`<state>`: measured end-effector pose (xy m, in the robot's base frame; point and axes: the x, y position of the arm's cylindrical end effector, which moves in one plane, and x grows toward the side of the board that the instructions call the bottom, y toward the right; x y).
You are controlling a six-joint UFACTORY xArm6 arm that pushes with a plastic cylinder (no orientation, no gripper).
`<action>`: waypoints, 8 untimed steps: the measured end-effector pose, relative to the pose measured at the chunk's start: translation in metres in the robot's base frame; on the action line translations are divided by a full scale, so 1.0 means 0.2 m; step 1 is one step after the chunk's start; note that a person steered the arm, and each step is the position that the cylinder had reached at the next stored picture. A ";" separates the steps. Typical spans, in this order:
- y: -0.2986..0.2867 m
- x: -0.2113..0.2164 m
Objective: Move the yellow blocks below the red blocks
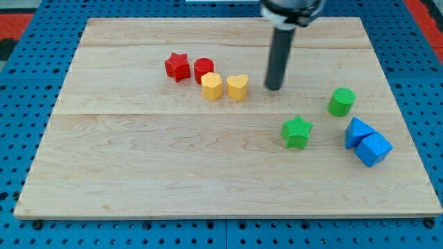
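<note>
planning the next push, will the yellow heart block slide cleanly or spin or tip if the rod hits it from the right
The yellow heart block looks squat and flat-based, so it probably slides rather than tips. Its lobed outline may make it spin under an off-centre push. My tip stands apart on its right, and the yellow hexagonal block sits just to its left with a small gap, so both would likely move together only once that gap closes.

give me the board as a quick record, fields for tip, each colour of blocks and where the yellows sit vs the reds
tip: my tip rests on the board, to the view's right of the yellow heart, with a gap
red blocks: red star and red cylinder, side by side near the view's top
yellow blocks: yellow hexagon against the red cylinder's lower right; yellow heart beside it
yellows vs reds: slightly lower, offset to the view's right
green blocks: green star, green cylinder
blue blocks: two blue blocks, touching, at the view's right
</note>
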<state>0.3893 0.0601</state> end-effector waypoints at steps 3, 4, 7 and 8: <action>-0.20 -0.05; -0.49 0.22; -0.64 -0.11; -0.74 0.12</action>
<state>0.4136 -0.0878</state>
